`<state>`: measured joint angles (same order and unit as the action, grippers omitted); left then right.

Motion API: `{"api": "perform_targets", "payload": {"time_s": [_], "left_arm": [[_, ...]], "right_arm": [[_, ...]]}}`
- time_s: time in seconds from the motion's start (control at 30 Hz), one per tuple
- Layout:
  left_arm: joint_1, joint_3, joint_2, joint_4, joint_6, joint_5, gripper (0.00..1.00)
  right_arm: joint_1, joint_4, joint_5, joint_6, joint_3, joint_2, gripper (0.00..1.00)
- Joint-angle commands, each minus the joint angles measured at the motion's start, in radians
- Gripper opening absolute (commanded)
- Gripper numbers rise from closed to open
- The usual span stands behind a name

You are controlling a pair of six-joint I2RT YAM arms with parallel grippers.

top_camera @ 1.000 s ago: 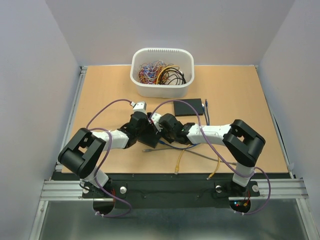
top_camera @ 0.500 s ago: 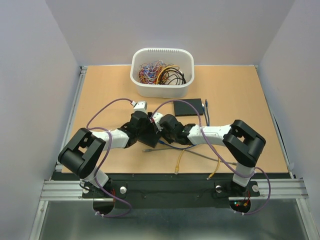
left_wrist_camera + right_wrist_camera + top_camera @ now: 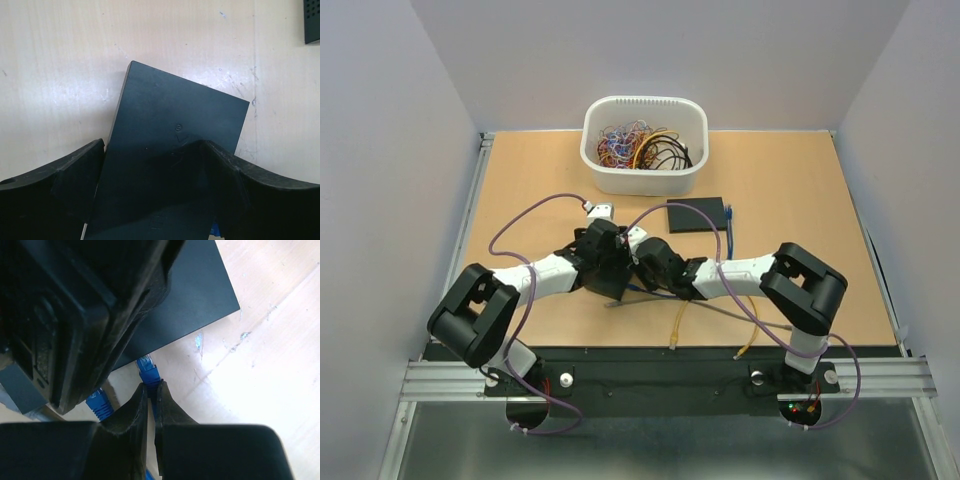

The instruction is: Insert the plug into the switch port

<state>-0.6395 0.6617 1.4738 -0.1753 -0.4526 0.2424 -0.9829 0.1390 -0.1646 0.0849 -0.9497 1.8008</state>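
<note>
My left gripper (image 3: 608,272) is shut on a flat black switch box (image 3: 175,150), held by its sides between the fingers (image 3: 75,175). Its edge sockets do not show. My right gripper (image 3: 150,386) is shut on a blue-booted cable connector (image 3: 148,371). The clear tip of this connector sits just off the box's edge (image 3: 200,305). In the top view the right gripper (image 3: 642,268) is close beside the left one. A thin yellow cable (image 3: 678,322) lies loose on the table near the front edge. Its plug is in no gripper.
A second black box (image 3: 698,215) lies behind the grippers. A white bin (image 3: 644,145) of tangled wires stands at the back. A second blue connector (image 3: 99,404), a grey cable (image 3: 740,315), another yellow cable (image 3: 750,345) and a blue cable (image 3: 730,225) lie on the table.
The left arm's elbow has swung left and toward the near edge. Both grippers, with the box and the blue connector, have shifted slightly nearer. Both grips are unchanged.
</note>
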Motion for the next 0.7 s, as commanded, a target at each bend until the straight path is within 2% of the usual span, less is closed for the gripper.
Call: {"api": "perform_targets", "payload": {"time_s": [0.0, 0.07, 0.1, 0.3, 0.57, 0.67], "left_arm": [[-0.032, 0.05, -0.043, 0.092, -0.058, -0.056, 0.89], [-0.025, 0.062, -0.05, 0.109, -0.064, -0.005, 0.93], [-0.02, 0.07, -0.055, 0.121, -0.064, 0.004, 0.98], [0.034, 0.101, -0.098, 0.204, -0.109, 0.098, 0.99], [0.109, 0.082, -0.17, 0.206, -0.123, 0.101, 0.99], [0.112, 0.079, -0.19, 0.218, -0.142, 0.106, 0.99]], "right_arm": [[-0.016, 0.312, -0.003, 0.093, -0.047, 0.009, 0.01], [-0.016, 0.312, -0.018, 0.114, -0.057, 0.018, 0.01], [-0.016, 0.312, -0.032, 0.125, -0.058, 0.022, 0.01], [-0.016, 0.281, -0.139, 0.188, -0.092, 0.057, 0.0], [-0.016, 0.28, -0.196, 0.256, -0.121, 0.097, 0.01], [-0.014, 0.246, -0.269, 0.302, -0.141, 0.101, 0.0]]}}
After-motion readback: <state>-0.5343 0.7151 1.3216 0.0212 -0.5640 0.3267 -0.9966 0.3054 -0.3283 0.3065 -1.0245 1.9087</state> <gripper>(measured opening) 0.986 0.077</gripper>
